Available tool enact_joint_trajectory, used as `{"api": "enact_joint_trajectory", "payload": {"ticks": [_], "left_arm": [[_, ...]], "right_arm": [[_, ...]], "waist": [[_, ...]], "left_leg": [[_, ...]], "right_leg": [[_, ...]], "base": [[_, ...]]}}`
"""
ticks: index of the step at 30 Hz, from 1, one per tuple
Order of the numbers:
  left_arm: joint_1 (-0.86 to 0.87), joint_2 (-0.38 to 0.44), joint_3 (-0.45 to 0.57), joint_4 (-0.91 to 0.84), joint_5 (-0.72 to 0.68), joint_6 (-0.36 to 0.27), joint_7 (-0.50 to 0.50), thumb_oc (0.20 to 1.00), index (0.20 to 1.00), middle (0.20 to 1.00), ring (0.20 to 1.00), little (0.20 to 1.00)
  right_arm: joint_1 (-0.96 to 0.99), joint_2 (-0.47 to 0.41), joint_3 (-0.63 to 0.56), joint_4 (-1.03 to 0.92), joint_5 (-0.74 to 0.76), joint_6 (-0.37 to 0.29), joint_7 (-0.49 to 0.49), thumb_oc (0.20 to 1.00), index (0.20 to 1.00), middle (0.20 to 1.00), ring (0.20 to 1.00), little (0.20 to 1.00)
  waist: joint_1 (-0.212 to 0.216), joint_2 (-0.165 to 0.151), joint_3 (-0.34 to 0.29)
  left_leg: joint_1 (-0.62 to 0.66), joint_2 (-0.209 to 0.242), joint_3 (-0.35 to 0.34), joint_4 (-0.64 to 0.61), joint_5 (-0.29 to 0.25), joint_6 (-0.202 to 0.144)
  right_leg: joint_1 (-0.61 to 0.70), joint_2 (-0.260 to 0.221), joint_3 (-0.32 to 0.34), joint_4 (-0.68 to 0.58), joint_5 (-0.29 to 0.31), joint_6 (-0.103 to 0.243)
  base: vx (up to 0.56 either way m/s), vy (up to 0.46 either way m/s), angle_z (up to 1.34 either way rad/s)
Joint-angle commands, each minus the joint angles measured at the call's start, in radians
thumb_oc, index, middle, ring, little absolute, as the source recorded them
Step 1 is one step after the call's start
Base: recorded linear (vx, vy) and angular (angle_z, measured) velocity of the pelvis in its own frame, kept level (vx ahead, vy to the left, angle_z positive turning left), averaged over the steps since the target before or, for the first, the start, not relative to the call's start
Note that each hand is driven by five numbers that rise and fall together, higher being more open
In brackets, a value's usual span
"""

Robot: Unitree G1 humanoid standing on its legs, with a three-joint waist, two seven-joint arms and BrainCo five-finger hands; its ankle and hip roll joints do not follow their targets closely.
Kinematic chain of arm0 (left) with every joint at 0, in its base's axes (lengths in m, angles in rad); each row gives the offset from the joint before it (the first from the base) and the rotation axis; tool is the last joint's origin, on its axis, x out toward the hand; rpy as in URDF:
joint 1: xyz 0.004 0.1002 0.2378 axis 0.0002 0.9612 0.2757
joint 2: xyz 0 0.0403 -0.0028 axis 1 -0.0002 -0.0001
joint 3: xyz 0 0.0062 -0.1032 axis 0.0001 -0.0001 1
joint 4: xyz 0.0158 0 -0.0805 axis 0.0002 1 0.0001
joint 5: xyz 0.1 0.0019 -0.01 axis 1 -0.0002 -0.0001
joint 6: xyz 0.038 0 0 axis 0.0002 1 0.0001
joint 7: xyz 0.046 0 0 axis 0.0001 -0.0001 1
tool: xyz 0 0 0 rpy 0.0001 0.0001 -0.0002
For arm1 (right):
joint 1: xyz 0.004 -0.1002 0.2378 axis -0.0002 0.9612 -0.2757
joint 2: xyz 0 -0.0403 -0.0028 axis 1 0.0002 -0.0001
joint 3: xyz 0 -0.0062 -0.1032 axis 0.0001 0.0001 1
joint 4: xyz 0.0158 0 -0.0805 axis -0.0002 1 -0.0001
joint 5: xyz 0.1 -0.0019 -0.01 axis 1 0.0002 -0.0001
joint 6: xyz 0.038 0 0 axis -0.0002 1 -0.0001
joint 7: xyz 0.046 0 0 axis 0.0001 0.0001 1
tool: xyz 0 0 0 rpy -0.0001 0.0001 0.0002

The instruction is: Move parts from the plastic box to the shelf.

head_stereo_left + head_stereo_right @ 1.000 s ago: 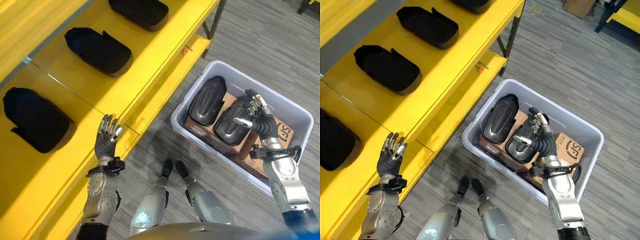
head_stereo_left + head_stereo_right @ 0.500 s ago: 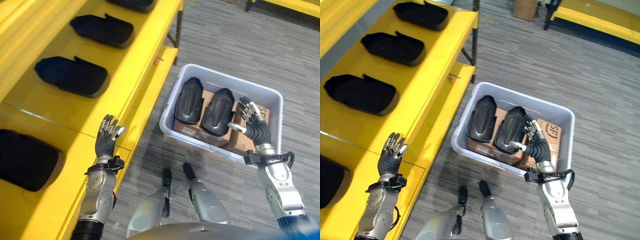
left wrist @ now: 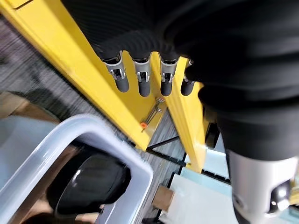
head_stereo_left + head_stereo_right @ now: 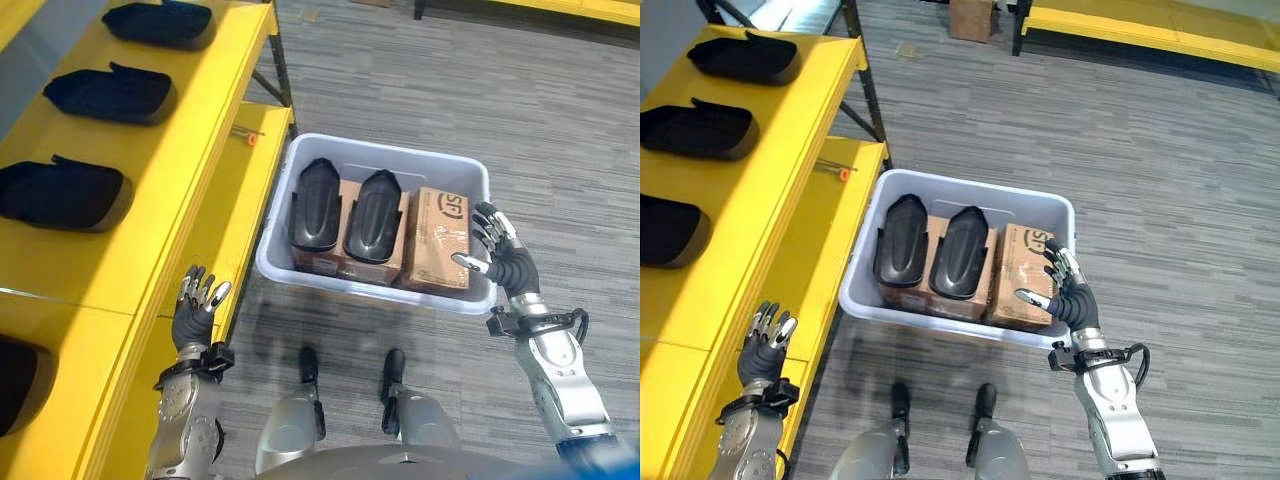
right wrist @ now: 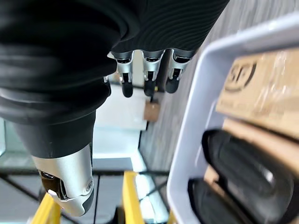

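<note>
A pale grey plastic box (image 4: pixel 368 291) stands on the floor beside the yellow shelf (image 4: pixel 170 170). Two glossy black parts (image 4: pixel 314 203) (image 4: pixel 372 214) lie side by side in it on cardboard, with a brown carton (image 4: pixel 438 238) to their right. My right hand (image 4: pixel 502 262) hovers open over the box's near right corner, empty, fingers (image 5: pixel 149 77) straight. My left hand (image 4: pixel 195 312) is open and empty by the shelf's front edge, its fingers (image 3: pixel 142 81) spread. The right wrist view shows the box wall (image 5: pixel 196 116) and a black part (image 5: pixel 247 163).
Several black parts (image 4: pixel 60 193) (image 4: pixel 108 93) (image 4: pixel 160 22) lie in a row on the shelf top. A lower shelf board (image 4: pixel 235 200) carries a small orange-tipped tool (image 4: pixel 251 139). Grey floor (image 4: pixel 560 150) spreads right of the box. More yellow racking (image 4: pixel 1140 25) stands far back.
The camera has swung, so the whole scene shifted. My right hand came off the black part in the box and now sits empty at the box's right corner. The left hand stays open.
</note>
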Motion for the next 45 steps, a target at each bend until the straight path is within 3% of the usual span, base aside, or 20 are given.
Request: {"api": "enact_joint_trajectory", "payload": {"ticks": [1,8,10,12,13,14,15,17,18,19,22,26,30,45], "left_arm": [[0.001,0.017,0.033,-0.079,0.016,-0.035,-0.012,1.0,1.0,1.0,1.0,1.0],[0.011,0.009,0.023,-0.083,0.023,-0.028,-0.024,1.0,1.0,1.0,1.0,1.0],[0.009,0.009,0.021,-0.086,0.023,-0.027,-0.029,1.0,1.0,1.0,1.0,1.0],[0.006,0.007,0.02,-0.091,0.021,-0.029,-0.033,1.0,1.0,1.0,1.0,1.0],[-0.004,0.009,0.013,-0.093,0.021,-0.033,-0.034,1.0,1.0,1.0,1.0,1.0],[-0.005,0.009,0.014,-0.092,0.021,-0.033,-0.034,1.0,1.0,1.0,1.0,1.0],[-0.026,0.011,0.0,-0.095,0.018,-0.033,-0.029,1.0,1.0,1.0,1.0,1.0],[-0.031,0.011,0.0,-0.093,0.019,-0.032,-0.027,1.0,1.0,1.0,1.0,1.0],[-0.032,0.012,-0.006,-0.095,0.013,-0.034,-0.026,1.0,1.0,1.0,1.0,1.0],[-0.032,0.017,-0.008,-0.097,0.017,-0.038,-0.025,1.0,1.0,1.0,1.0,1.0],[-0.033,0.019,-0.016,-0.086,0.018,-0.039,-0.03,1.0,1.0,1.0,1.0,1.0],[-0.035,0.013,-0.029,-0.084,0.002,-0.042,-0.041,1.0,1.0,1.0,1.0,1.0],[-0.045,0.048,-0.006,-0.091,0.01,-0.052,-0.013,1.0,1.0,1.0,1.0,1.0],[-0.122,0.091,-0.024,-0.144,0.032,-0.064,0.045,1.0,1.0,1.0,1.0,1.0]], "right_arm": [[-0.011,-0.014,-0.025,-0.054,0.012,-0.042,0.011,1.0,1.0,1.0,1.0,1.0],[-0.005,-0.036,-0.034,-0.059,0.018,-0.05,0.017,1.0,1.0,1.0,1.0,1.0],[-0.008,-0.044,-0.035,-0.064,0.019,-0.055,0.017,1.0,1.0,1.0,1.0,1.0],[-0.015,-0.053,-0.029,-0.066,0.024,-0.061,0.019,1.0,1.0,1.0,1.0,1.0],[-0.025,-0.064,-0.023,-0.07,0.022,-0.063,0.017,1.0,1.0,1.0,1.0,1.0],[-0.026,-0.064,-0.023,-0.07,0.022,-0.063,0.017,1.0,1.0,1.0,1.0,1.0],[-0.054,-0.073,-0.018,-0.067,0.008,-0.067,0.006,1.0,1.0,1.0,1.0,1.0],[-0.062,-0.074,-0.019,-0.062,-0.003,-0.066,-0.001,1.0,1.0,1.0,1.0,1.0],[-0.068,-0.075,-0.025,-0.057,-0.007,-0.071,-0.015,1.0,1.0,1.0,1.0,1.0],[-0.069,-0.078,-0.027,-0.053,-0.011,-0.074,-0.02,1.0,1.0,1.0,1.0,1.0],[-0.077,-0.094,-0.027,-0.038,-0.032,-0.074,-0.032,1.0,1.0,1.0,1.0,1.0],[-0.115,-0.078,-0.015,0.001,-0.049,-0.061,-0.047,1.0,1.0,1.0,1.0,1.0],[-0.144,-0.05,0.015,-0.001,-0.051,-0.045,-0.046,1.0,1.0,1.0,1.0,1.0],[-0.296,-0.025,0.104,0.049,-0.012,-0.036,-0.095,1.0,1.0,1.0,1.0,1.0]], "waist": [[0.001,-0.014,-0.046],[-0.011,-0.001,-0.056],[-0.013,-0.003,-0.045],[-0.01,-0.002,-0.02],[0.009,-0.008,0.024],[0.007,-0.009,0.022],[0.022,-0.019,0.052],[0.02,-0.026,0.05],[0.017,-0.038,0.048],[0.021,-0.033,0.048],[0.034,-0.015,0.047],[0.03,0.005,0.034],[0.039,-0.015,0.044],[0.045,-0.053,0.068]], "left_leg": [[0.025,-0.058,-0.06,0.049,-0.149,0.043],[0.031,-0.013,-0.043,0.074,-0.151,0.009],[0.003,-0.004,-0.046,0.142,-0.166,0.0],[-0.054,0.014,-0.052,0.288,-0.158,-0.014],[-0.145,-0.006,-0.114,0.473,-0.101,-0.033],[-0.151,-0.009,-0.115,0.473,-0.096,-0.032],[-0.222,-0.032,-0.201,0.474,-0.075,-0.031],[-0.239,-0.017,-0.218,0.432,-0.08,-0.026],[-0.251,0.059,-0.233,0.341,-0.063,-0.027],[-0.247,0.09,-0.245,0.274,-0.029,-0.034],[-0.204,0.108,-0.274,0.165,0.014,-0.048],[-0.148,0.091,-0.225,0.145,-0.034,-0.054],[-0.125,0.048,-0.131,0.078,-0.043,-0.033],[-0.169,0.048,-0.139,0.055,-0.034,-0.027]], "right_leg": [[-0.065,-0.02,0.023,0.063,-0.032,0.028],[-0.043,0.022,0.051,0.032,-0.058,0.007],[-0.036,0.032,0.059,0.027,-0.069,-0.004],[-0.025,0.044,0.062,0.031,-0.087,-0.023],[-0.02,0.049,0.07,0.038,-0.089,-0.044],[-0.025,0.046,0.068,0.038,-0.087,-0.044],[-0.028,0.04,0.078,0.046,-0.098,-0.048],[-0.031,0.032,0.082,0.054,-0.105,-0.043],[-0.029,0.01,0.101,0.059,-0.107,-0.026],[-0.033,0.003,0.113,0.064,-0.109,-0.019],[-0.033,0.001,0.143,0.059,-0.109,-0.011],[-0.035,-0.011,0.191,0.04,-0.082,0.003],[-0.07,-0.071,0.209,0.004,-0.022,0.052],[-0.116,-0.079,0.174,0.001,-0.01,0.062]], "base": [[0.09,-0.096,-0.07],[0.09,-0.126,-0.07],[0.04,-0.135,-0.1],[-0.04,-0.119,0.01],[-0.07,-0.107,0.04],[-0.11,-0.067,0.05],[-0.01,0.01,0.05],[0.06,0.052,-0.22],[0.12,0.164,-0.34],[0.13,0.157,-0.31],[0.08,0.184,-0.17],[0.09,0.283,-0.85],[0.05,0.342,-0.62],[0.02,0.011,0.01]]}}
